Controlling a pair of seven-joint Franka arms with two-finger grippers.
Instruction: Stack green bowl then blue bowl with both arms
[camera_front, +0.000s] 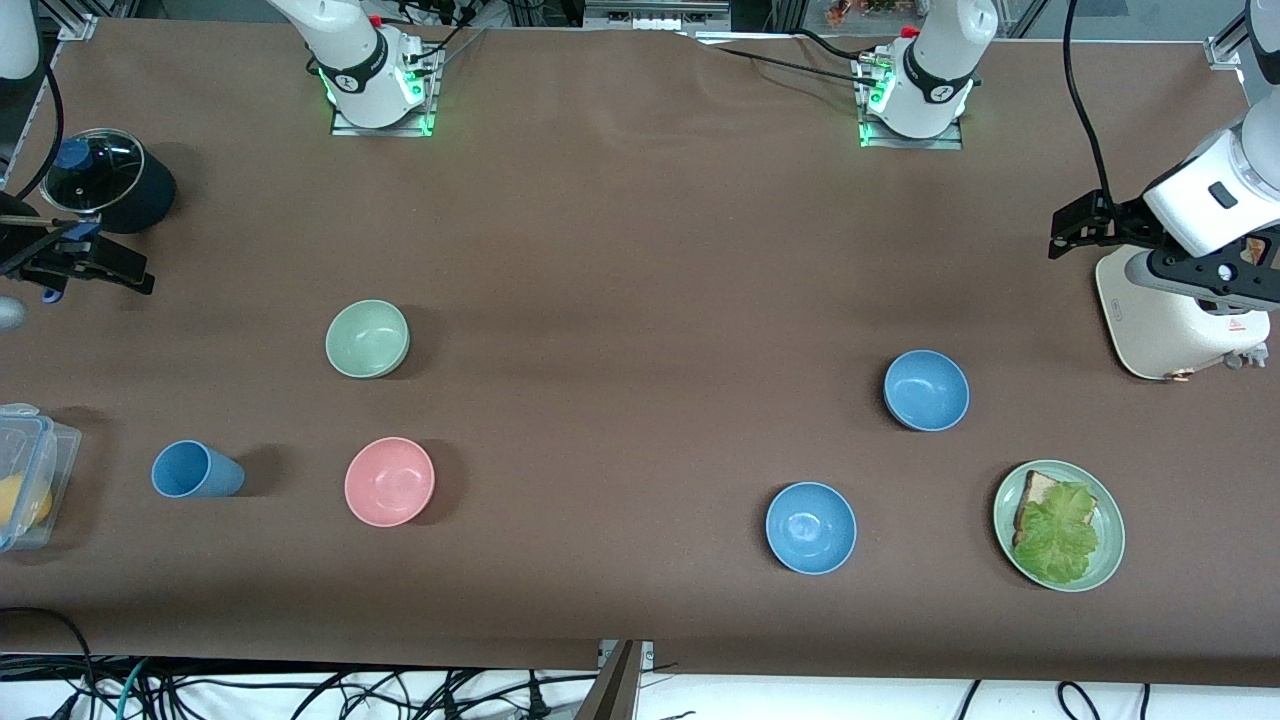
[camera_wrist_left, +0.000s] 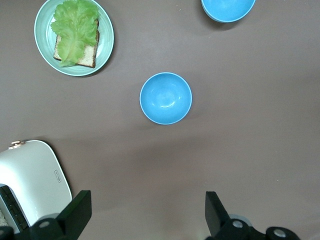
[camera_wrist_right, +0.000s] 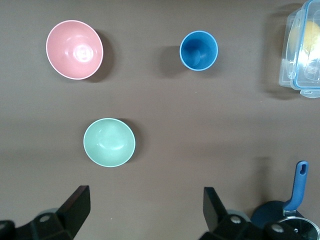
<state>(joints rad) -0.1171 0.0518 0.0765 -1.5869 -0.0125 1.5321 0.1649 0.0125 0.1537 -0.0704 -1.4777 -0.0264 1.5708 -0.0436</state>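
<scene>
Closest to the camera sits one blue bowl (camera_front: 811, 527), green bowl (camera_front: 368, 339) farther back toward the right arm's end, both likely light, stiff, slick, best pinched at the rim; left gripper (camera_front: 1075, 228) over the toaster (camera_front: 1170, 325) and right gripper (camera_front: 70, 262) beside the pot (camera_front: 105, 182) both hang released, empty.

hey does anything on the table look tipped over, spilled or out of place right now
Nothing stands out. The green bowl, pink bowl, both blue bowls and blue cup sit upright and apart, nothing spilled. The plate keeps its bread and lettuce.
</scene>
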